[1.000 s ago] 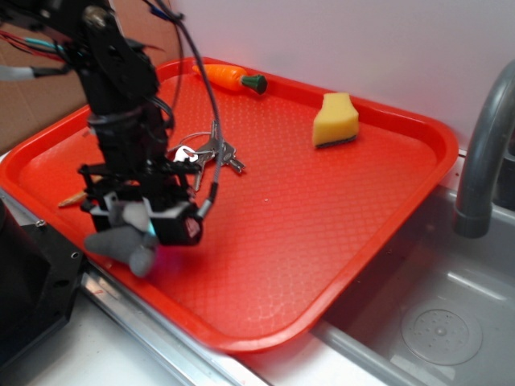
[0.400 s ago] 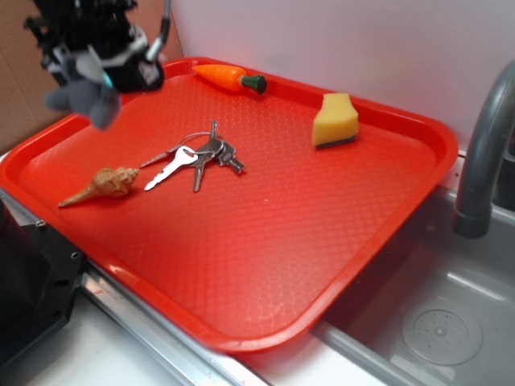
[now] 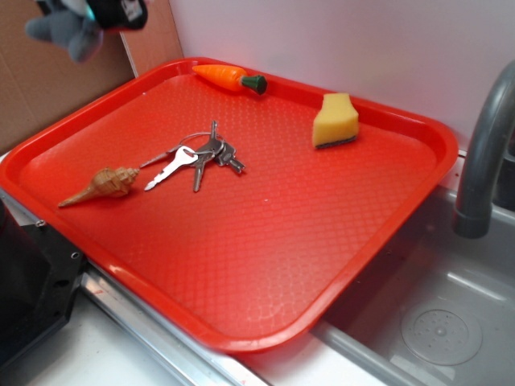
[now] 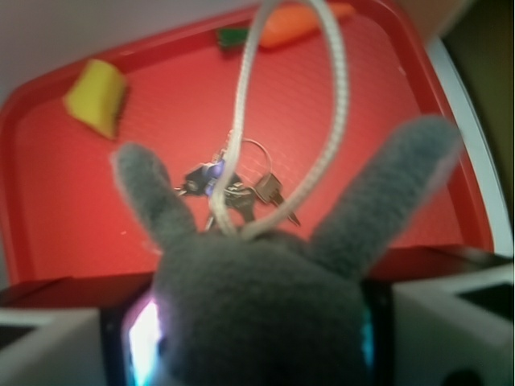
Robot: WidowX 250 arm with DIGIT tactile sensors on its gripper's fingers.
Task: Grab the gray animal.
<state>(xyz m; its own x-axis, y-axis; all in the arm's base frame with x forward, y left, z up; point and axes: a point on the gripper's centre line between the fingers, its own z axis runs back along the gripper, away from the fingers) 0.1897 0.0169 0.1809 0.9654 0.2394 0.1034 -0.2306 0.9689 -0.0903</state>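
Holding the gray animal (image 4: 257, 314) clamped in the gripper (image 3: 113, 10) above the tray's (image 3: 241, 338) far-left corner, you are risking a slip, since soft plush is compressing between the jaws.

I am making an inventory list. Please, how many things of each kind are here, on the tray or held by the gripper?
Gray animal, held up in the gripper: 1
Seashell: 1
Key bunch: 1
Toy carrot: 1
Yellow sponge: 1
Total: 5, four of them on the red tray.
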